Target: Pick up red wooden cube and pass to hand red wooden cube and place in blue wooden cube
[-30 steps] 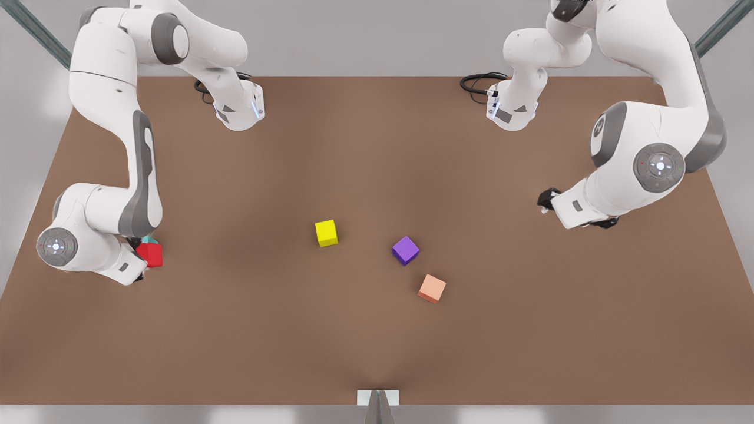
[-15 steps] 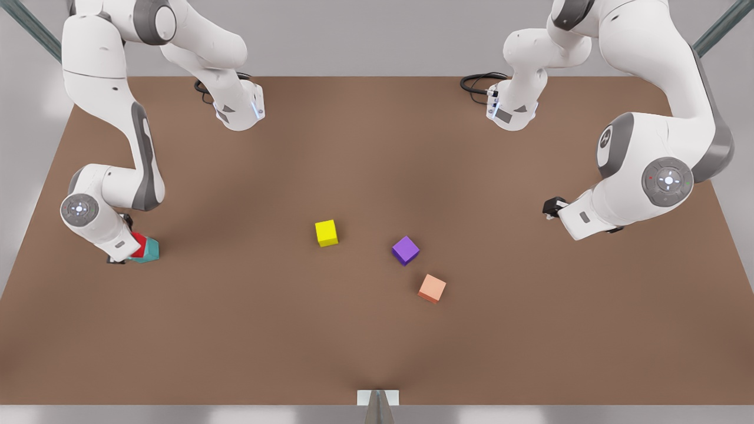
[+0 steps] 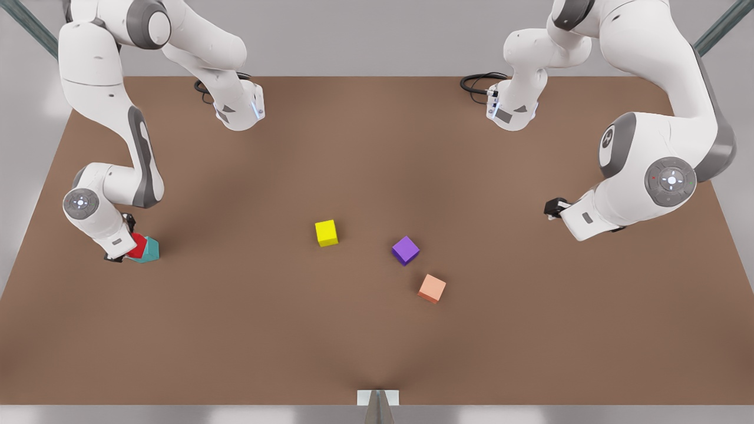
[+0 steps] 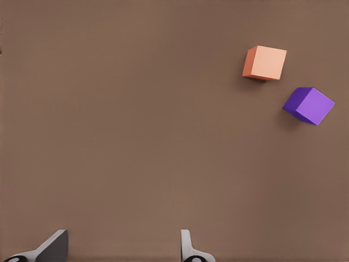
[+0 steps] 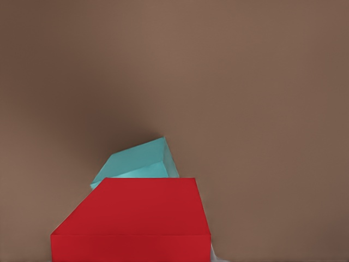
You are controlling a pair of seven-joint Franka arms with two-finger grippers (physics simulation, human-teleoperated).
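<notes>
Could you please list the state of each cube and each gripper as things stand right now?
Red cube: held, resting on the teal cube.
Teal cube: on the table, under the red cube.
Yellow cube: loose on the table.
Purple cube: loose.
Salmon cube: loose.
Right gripper: shut on the red cube.
Left gripper: open, empty.

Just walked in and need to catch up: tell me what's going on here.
The right gripper, at the front view's left, has the red wooden cube against the blue wooden cube, which sits tilted on the table. The left gripper waits open over bare table at the front view's right. Yellow, purple and salmon cubes lie mid-table.
</notes>
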